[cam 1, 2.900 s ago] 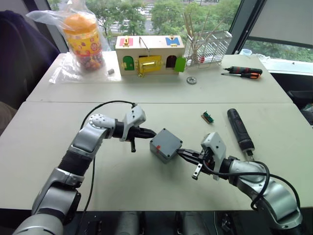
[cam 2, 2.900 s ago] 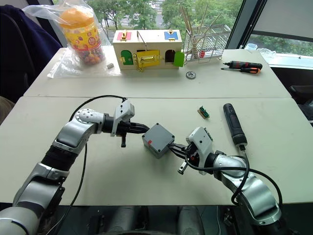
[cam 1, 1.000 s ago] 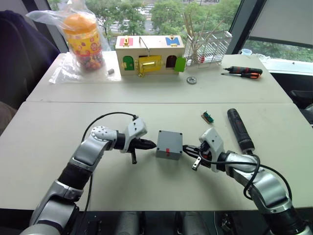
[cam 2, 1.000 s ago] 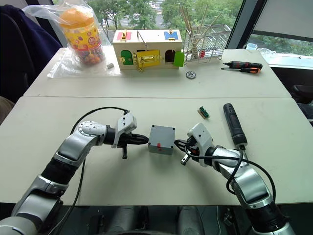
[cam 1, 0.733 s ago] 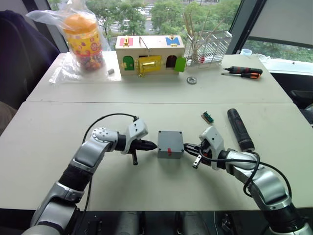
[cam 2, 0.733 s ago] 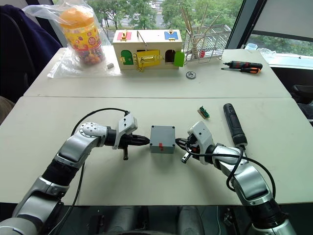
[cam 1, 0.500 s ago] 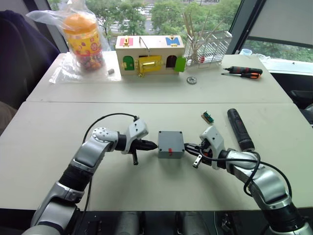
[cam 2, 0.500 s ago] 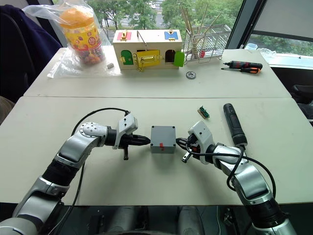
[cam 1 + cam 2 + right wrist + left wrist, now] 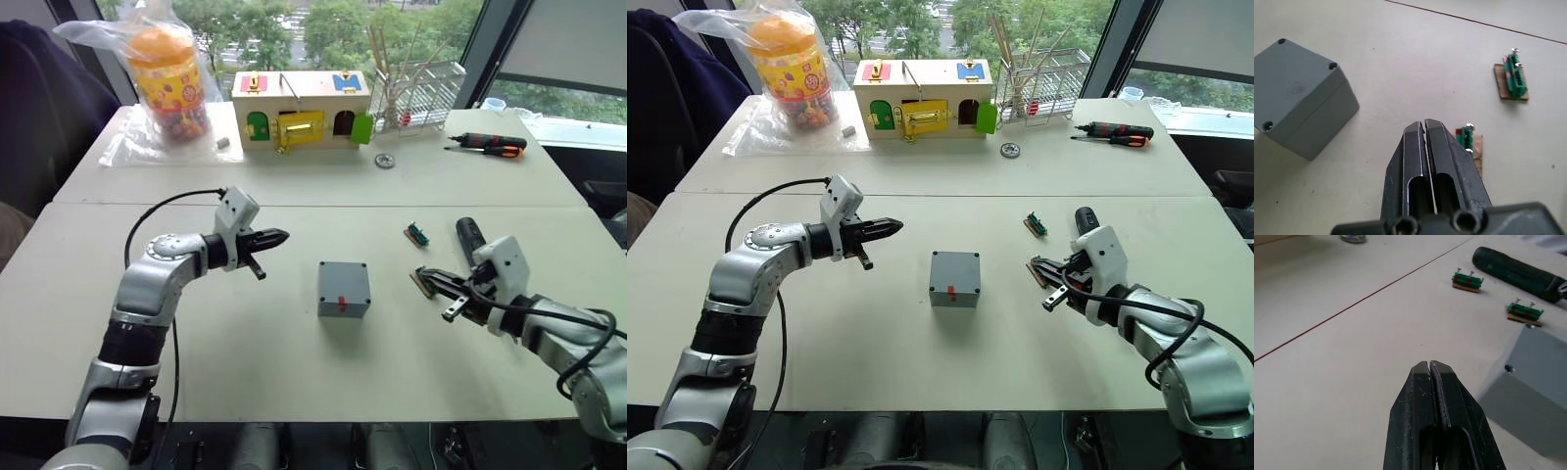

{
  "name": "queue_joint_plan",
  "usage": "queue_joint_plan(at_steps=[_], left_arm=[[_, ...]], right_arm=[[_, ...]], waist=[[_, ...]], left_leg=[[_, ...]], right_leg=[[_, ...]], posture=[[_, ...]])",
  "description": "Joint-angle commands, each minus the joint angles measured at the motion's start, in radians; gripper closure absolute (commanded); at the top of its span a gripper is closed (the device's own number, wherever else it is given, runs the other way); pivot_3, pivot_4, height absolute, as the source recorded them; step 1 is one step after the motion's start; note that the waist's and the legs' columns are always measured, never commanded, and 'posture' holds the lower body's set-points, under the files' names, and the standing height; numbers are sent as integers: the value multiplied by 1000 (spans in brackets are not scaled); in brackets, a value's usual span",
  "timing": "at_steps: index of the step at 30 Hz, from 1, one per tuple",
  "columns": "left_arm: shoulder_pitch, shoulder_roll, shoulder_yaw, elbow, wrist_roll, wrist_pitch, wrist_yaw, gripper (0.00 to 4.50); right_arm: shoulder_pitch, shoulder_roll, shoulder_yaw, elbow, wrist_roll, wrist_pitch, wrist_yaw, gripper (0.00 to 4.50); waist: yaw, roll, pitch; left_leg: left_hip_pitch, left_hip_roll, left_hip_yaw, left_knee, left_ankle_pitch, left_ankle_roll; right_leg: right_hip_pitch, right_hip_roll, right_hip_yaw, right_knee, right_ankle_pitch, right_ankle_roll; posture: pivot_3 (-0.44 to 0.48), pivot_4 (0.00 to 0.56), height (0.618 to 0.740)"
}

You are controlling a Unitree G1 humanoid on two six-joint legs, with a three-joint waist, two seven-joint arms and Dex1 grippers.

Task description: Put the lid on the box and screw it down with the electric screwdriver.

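One box [image 9: 343, 288]: matte grey plastic cube, lid [image 9: 1297, 88] already seated on top with a recessed screw hole at each visible corner, red mark on the near side. It stands alone on the table [image 9: 294, 372], between the two grippers and well apart from both.

Left gripper [image 9: 275, 236]: smooth black fingers clenched tip to tip, nothing held.

Right gripper [image 9: 427, 275]: jaws pressed together, empty, tips just beside one of two small green connector blocks [image 9: 1467, 137] on tan backing; the other block [image 9: 1513, 76] lies beyond the tips.

One electric screwdriver [image 9: 469, 236]: thick black cylinder, lying behind the right gripper.
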Motion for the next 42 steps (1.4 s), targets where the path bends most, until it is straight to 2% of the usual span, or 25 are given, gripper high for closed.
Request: queue_joint_plan(at_steps=[1,4,7,8,13,16,17,32,36,40,42], left_arm=[[-24,56,-53,-143,-62,20,-95,4500],[-23,102,-96,-244,-115,55,-157,4500],[-26,156,-147,-299,-116,50,-203,4500],[-28,170,-161,-307,-114,46,-213,4500],[-47,188,-197,-308,-98,14,-219,4500],[-58,186,-203,-292,-89,-6,-213,4500],[-60,184,-203,-285,-86,-12,-211,4500],[-49,194,-207,-265,-72,-45,-215,4500],[-44,192,-208,-265,-65,-49,-212,4500],[-40,188,-210,-264,-59,-52,-207,4500],[-40,188,-209,-263,-58,-54,-205,4500]], right_arm=[[7,1,-47,44,4,-38,-3,3626],[10,12,-37,65,14,-42,-2,2132],[7,27,-18,85,19,-41,-3,632],[2,34,-13,93,20,-41,-8,279],[-17,67,20,131,10,-60,-18,279],[-28,83,34,151,5,-73,-28,877],[-31,90,37,158,4,-78,-32,1279],[-53,137,37,200,14,-102,-78,1279],[-53,138,43,206,10,-107,-79,2445],[-57,139,49,211,7,-110,-80,4444],[-57,136,52,210,6,-110,-79,4444]], waist=[[-2,0,0],[-3,0,0],[-3,1,0],[-3,1,0],[0,1,0],[-1,1,0],[-1,1,0],[-2,1,0],[-1,1,0],[-2,1,0],[-2,1,0]], left_leg=[[0,0,0,0,0,0],[0,0,0,-2,0,0],[0,0,1,-2,0,0],[1,0,1,-1,0,-1],[1,0,1,-1,0,-1],[0,0,1,-1,0,-1],[0,0,1,-1,0,-1],[0,0,1,-1,1,-1],[0,0,1,-1,1,-1],[0,0,1,-1,1,-1],[1,0,1,-1,1,-1]], right_leg=[[0,0,0,0,0,0],[-1,1,0,0,0,0],[-1,1,0,0,0,0],[-1,1,1,0,0,0],[0,1,1,0,0,0],[0,1,1,0,0,0],[0,1,1,0,0,0],[0,1,1,0,0,0],[0,1,1,0,0,0],[0,1,1,0,0,0],[0,1,1,0,0,0]], posture=[[0,150,711],[0,150,711],[0,150,711],[0,150,711],[0,150,711],[0,150,711],[0,150,711],[0,150,711],[0,150,711],[0,150,711],[0,150,711]])
